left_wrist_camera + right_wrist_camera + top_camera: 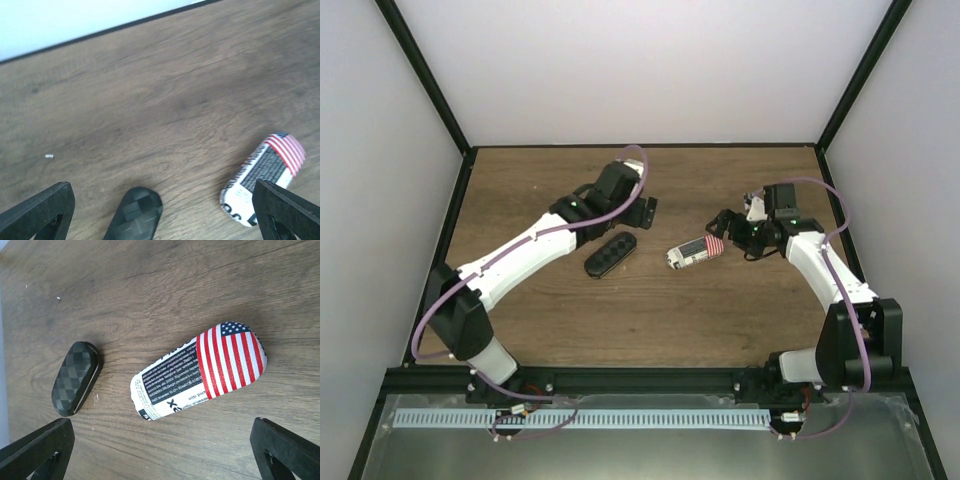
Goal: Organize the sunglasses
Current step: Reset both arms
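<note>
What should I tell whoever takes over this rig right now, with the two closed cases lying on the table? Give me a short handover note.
The left gripper is open and empty, just past the black checker-textured oval case.
The right gripper is open and empty, beside the white printed oval case with a stars-and-stripes end.
Both cases lie closed and apart on the brown wooden table.
The sunglasses show in no view; they may be inside a case, but I cannot tell.
Done: nothing is held.
Left: probably confirm the sunglasses are cased, then pull both arms back.
</note>
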You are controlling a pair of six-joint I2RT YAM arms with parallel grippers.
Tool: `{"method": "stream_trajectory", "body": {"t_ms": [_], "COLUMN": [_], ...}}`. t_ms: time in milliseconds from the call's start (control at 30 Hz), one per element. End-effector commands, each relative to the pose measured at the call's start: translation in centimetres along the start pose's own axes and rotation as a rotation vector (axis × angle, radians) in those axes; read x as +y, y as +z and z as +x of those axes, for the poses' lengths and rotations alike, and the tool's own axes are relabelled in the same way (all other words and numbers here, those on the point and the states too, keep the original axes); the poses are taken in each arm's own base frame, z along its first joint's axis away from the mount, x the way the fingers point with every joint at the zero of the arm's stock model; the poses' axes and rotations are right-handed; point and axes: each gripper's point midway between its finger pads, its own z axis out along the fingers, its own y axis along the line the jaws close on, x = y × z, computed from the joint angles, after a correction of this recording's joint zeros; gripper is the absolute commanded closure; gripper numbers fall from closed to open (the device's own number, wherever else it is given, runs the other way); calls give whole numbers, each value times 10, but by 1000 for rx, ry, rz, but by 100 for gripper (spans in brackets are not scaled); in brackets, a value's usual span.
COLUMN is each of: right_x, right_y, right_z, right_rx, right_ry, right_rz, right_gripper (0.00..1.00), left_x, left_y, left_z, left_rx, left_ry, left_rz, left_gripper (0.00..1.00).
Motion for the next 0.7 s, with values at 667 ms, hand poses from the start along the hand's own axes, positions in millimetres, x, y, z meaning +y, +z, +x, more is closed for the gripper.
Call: {"method": "stream_trajectory", "body": {"t_ms": [667], "right_x": [-21], "right_y": [-2], "right_z": [-10], "right_rx": [-37], "right_ry": [43], "right_rz": [119], "right_gripper": [3], "left_x": [29], "left_y": [19], "left_z": [17], "left_rx": [48], "left_ry": [-184], "left_rz": [91], "left_gripper": [0]}}
